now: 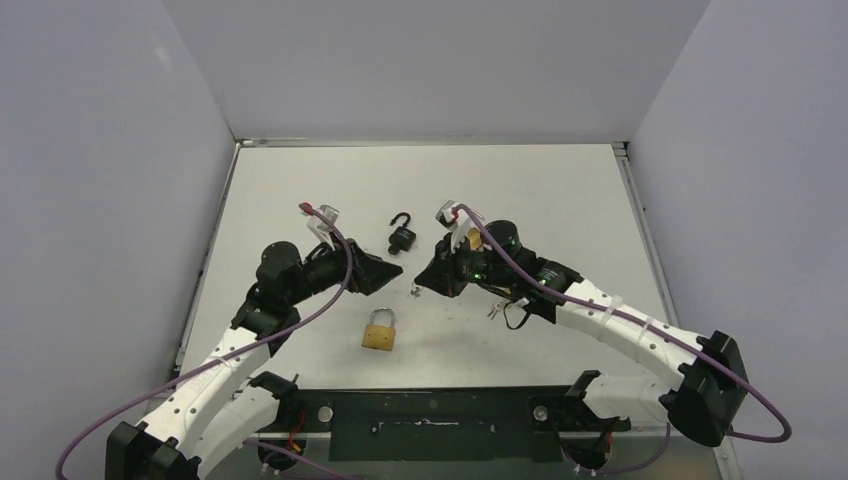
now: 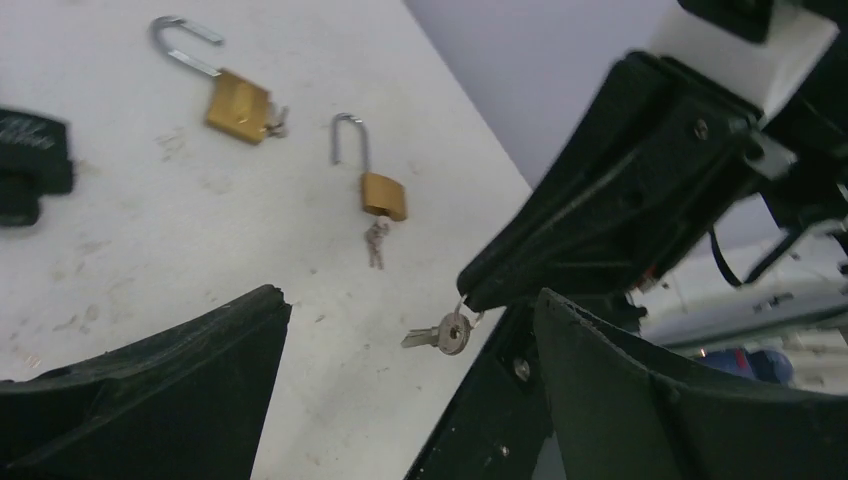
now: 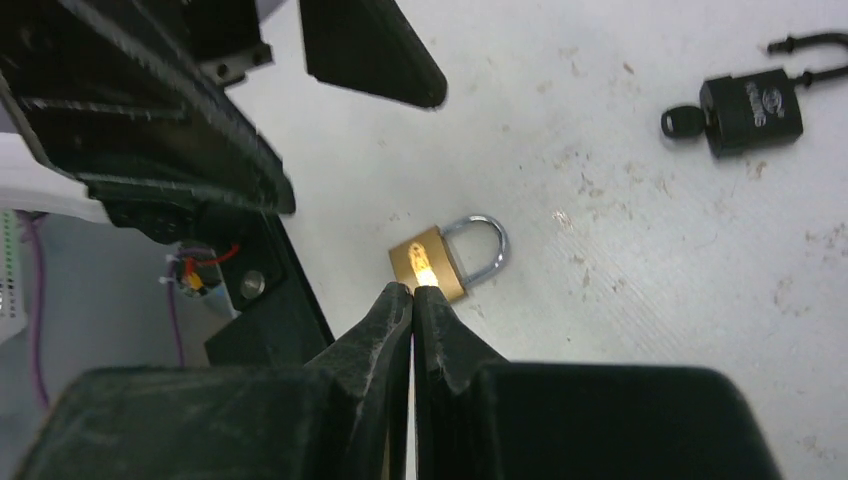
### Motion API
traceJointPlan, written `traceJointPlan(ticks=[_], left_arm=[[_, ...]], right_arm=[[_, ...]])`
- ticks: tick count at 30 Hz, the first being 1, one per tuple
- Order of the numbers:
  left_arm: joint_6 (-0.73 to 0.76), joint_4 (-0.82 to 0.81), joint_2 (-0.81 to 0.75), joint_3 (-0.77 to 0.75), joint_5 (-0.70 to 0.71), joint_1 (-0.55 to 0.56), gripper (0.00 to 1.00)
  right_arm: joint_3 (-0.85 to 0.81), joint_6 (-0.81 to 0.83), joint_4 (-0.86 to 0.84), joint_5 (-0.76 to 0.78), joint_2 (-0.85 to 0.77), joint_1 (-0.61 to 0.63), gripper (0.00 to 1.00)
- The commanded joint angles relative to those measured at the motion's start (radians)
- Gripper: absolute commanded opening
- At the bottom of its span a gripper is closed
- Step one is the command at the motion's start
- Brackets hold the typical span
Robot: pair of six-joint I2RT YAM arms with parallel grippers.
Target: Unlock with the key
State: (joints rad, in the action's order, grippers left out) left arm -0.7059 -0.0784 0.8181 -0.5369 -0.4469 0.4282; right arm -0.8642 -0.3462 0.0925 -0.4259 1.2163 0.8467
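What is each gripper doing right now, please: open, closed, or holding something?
Left gripper: open, holding nothing.
Right gripper: closed, with the key hanging from its tip.

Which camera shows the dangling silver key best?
The left wrist view: the key hangs clearly from the right gripper. The top view shows a tiny speck; the right wrist view does not show it.

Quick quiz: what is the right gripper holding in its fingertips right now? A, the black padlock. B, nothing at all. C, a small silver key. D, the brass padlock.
C: the left wrist view shows the small silver key dangling from the shut tips of the right gripper.
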Motion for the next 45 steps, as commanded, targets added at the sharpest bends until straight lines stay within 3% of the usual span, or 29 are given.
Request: traceJointPlan(ticks=[1, 6, 14, 16, 21, 24, 28, 33, 36, 41, 43, 45], left_arm=[[0.068, -0.363, 0.056, -0.082, -0.385, -0.002, 0.89], [0.039, -0.434, 0.184, -0.164, -0.604, 0.021, 0.86], [0.052, -0.431, 0.243, -0.219, -0.659, 0.047, 0.48], [0.049, -0.431, 0.25, -0.219, -0.667, 0.059, 0.47], [0.054, -0.428, 0.258, -0.217, -0.658, 0.077, 0.62], [0.06, -0.43, 0.264, -0.218, -0.642, 0.091, 0.65], [0.065, -0.422, 0.282, -0.224, -0.624, 0.106, 0.43], [0.088, -0.385, 0.295, -0.248, -0.597, 0.107, 0.02], [0.099, -0.368, 0.295, -0.262, -0.57, 0.107, 0.0], [0.077, -0.354, 0.277, -0.281, -0.501, 0.107, 0.0], [0.04, -0.364, 0.268, -0.282, -0.468, 0.107, 0.0], [-0.007, -0.367, 0.264, -0.289, -0.424, 0.106, 0.0]], right_arm=[[-0.139, -0.019, 0.05, -0.149, -0.068, -0.03, 0.0], [-0.236, -0.072, 0.095, -0.218, -0.071, -0.046, 0.0], [-0.3, -0.104, 0.126, -0.214, -0.06, -0.055, 0.0], [-0.308, -0.108, 0.133, -0.208, -0.055, -0.057, 0.0], [-0.318, -0.112, 0.145, -0.182, -0.047, -0.069, 0.0], [-0.318, -0.115, 0.149, -0.183, -0.042, -0.075, 0.0], [-0.318, -0.118, 0.151, -0.184, -0.041, -0.083, 0.0], [-0.316, -0.121, 0.153, -0.192, -0.042, -0.092, 0.0], [-0.306, -0.123, 0.158, -0.186, -0.045, -0.099, 0.0], [-0.246, -0.166, 0.114, -0.122, -0.099, -0.118, 0.6], [-0.201, -0.198, 0.055, -0.118, -0.133, -0.126, 0.69], [-0.15, -0.233, -0.015, -0.12, -0.166, -0.127, 0.72]])
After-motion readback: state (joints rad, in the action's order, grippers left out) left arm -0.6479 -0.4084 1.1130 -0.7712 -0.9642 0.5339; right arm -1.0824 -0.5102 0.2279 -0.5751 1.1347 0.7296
